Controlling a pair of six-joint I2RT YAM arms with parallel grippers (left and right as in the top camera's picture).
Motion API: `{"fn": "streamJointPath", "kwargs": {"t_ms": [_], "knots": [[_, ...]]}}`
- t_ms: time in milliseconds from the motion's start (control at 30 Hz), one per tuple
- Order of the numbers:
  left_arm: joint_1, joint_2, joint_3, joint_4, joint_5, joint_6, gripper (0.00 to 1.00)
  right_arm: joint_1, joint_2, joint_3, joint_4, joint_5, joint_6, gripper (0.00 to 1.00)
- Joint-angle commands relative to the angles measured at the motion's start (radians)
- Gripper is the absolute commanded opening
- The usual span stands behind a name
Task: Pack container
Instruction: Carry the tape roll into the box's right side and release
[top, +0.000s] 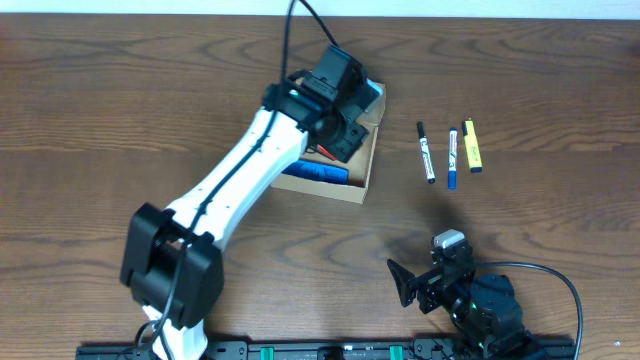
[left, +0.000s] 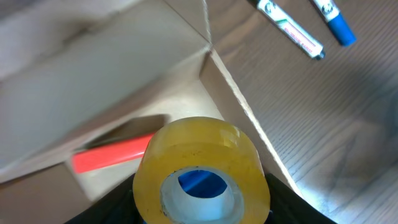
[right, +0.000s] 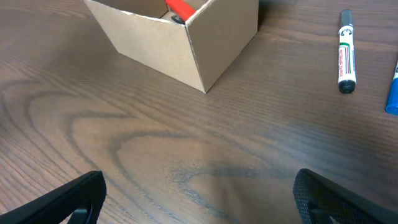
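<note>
The container is a tan cardboard box, open at the top, seen also in the left wrist view and the right wrist view. My left gripper hangs over it, shut on a roll of yellow tape that sits just above the box's inside near one corner. Its black fingers flank the roll. A red marker and a blue object lie inside the box. My right gripper is open and empty low over the table, well in front of the box.
To the right of the box, a black marker, a blue marker and a yellow highlighter lie side by side on the wooden table. The left arm's white link crosses the table's middle left.
</note>
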Motion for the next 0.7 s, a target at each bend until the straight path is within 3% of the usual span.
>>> {"fn": "streamJointPath", "kwargs": {"t_ms": [0, 400, 667], "knots": [[-0.005, 0.056, 0.012, 0.007, 0.005, -0.051, 0.51, 0.008, -0.007, -0.003, 0.000, 0.003, -0.014, 0.99], [-0.003, 0.095, 0.012, 0.049, -0.131, -0.418, 0.47, 0.008, -0.007, -0.003, 0.000, 0.003, -0.014, 0.99], [-0.012, 0.101, 0.012, 0.049, -0.151, -0.601, 0.49, 0.008, -0.007, -0.003, 0.000, 0.003, -0.014, 0.99]]}}
